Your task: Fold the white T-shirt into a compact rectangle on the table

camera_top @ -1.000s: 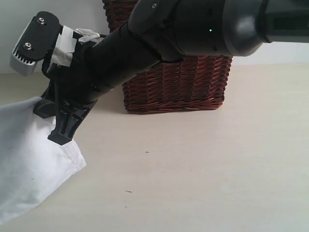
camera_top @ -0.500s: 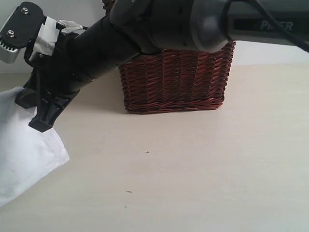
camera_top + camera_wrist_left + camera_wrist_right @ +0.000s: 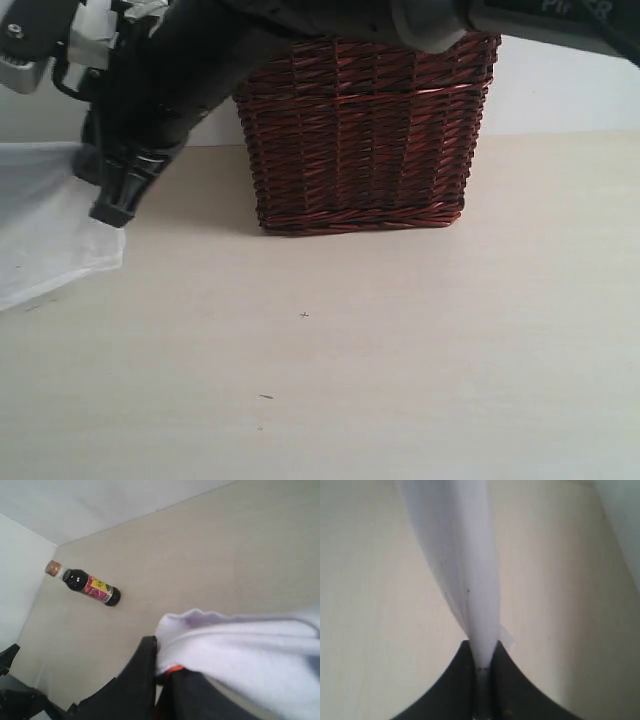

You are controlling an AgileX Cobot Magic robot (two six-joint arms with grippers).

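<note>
We clamp the white T-shirt point(image 3: 40, 230) tight in our left hand point(image 3: 161, 666) and right hand point(image 3: 481, 652); it hangs left of the wicker basket point(image 3: 360, 130), lifted over the surface point(image 3: 400, 350), stretching straight out from the right hand

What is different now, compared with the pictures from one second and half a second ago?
The hand holding the white T-shirt has risen and drawn slightly left in the exterior view, lifting the cloth, so less of it shows. Nothing was let go. The wicker basket and the table stayed as they were.
</note>
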